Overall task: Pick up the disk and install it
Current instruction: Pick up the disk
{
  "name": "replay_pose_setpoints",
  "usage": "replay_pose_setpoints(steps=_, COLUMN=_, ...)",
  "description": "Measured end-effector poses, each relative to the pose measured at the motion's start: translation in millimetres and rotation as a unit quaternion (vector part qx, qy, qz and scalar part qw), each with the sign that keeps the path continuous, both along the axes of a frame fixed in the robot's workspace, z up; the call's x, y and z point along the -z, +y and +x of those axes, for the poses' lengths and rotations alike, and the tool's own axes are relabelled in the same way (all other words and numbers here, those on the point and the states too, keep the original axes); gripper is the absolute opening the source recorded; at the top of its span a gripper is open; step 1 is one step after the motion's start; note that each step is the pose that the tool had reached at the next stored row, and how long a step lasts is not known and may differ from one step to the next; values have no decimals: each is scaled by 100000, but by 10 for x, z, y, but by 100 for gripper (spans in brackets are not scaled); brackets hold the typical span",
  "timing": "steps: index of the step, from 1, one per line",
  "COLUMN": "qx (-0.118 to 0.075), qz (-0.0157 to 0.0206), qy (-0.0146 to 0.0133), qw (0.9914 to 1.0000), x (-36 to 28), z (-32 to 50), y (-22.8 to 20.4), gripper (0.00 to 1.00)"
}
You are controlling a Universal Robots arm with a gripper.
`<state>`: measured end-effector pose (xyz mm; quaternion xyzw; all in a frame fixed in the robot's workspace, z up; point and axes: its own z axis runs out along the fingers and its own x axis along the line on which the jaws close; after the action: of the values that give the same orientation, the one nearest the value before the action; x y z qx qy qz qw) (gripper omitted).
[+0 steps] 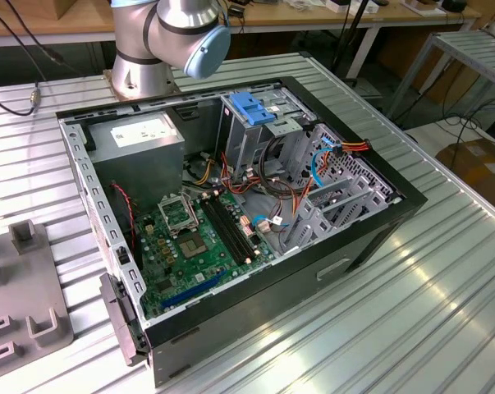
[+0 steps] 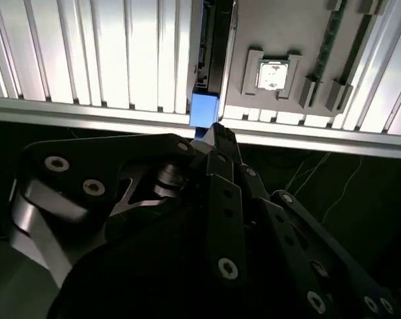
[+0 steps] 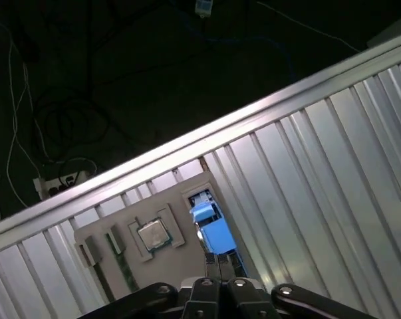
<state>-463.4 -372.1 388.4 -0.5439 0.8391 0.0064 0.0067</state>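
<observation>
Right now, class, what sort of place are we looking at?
Probably a robotics lab or workshop: a robot arm mounted on a slatted aluminium table, an open computer case beside it, workbenches behind.

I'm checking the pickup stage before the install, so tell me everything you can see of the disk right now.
In both wrist views the disk stands on its edge in a slot of the grey holder plate, close to the rim of the ribbed metal table. Seen edge-on, it is thin: a bright blue plastic rail end, then a dark narrow side with metal fittings. The end effector sits right at the blue end; contact cannot be judged.
</observation>
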Motion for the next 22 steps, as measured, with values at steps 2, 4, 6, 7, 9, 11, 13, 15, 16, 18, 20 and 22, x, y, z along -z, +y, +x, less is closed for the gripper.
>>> replay_pose_setpoints(steps=2, qx=-1779, qz=-1, qy=2, qw=99984, x=6, z=0, y=0, gripper=17)
replay_pose_setpoints(steps=4, qx=-3717, qz=0, qy=-3, qw=99931, x=16, z=0, y=-1, gripper=17)
replay_pose_setpoints(steps=6, qx=-6856, qz=-49, qy=-322, qw=99764, x=46, z=0, y=-1, gripper=26)
replay_pose_setpoints(steps=7, qx=-10198, qz=-52, qy=-403, qw=99478, x=65, z=0, y=-1, gripper=33)
replay_pose_setpoints(steps=9, qx=-10735, qz=-53, qy=-467, qw=99421, x=68, z=0, y=-1, gripper=40)
replay_pose_setpoints(steps=11, qx=-10752, qz=-54, qy=-472, qw=99419, x=68, z=0, y=-1, gripper=40)
replay_pose_setpoints(steps=13, qx=-10760, qz=-51, qy=-471, qw=99418, x=68, z=0, y=-1, gripper=47)
replay_pose_setpoints(steps=15, qx=-10869, qz=-53, qy=-469, qw=99406, x=73, z=0, y=-1, gripper=47)
replay_pose_setpoints(steps=16, qx=-10969, qz=-50, qy=-479, qw=99395, x=80, z=0, y=-1, gripper=47)
replay_pose_setpoints(steps=18, qx=-11199, qz=-51, qy=-494, qw=99370, x=101, z=0, y=-1, gripper=47)
replay_pose_setpoints(steps=20, qx=-11300, qz=-56, qy=-526, qw=99358, x=112, z=0, y=-1, gripper=47)
replay_pose_setpoints(steps=22, qx=-11342, qz=-56, qy=-556, qw=99353, x=120, z=0, y=-1, gripper=47)
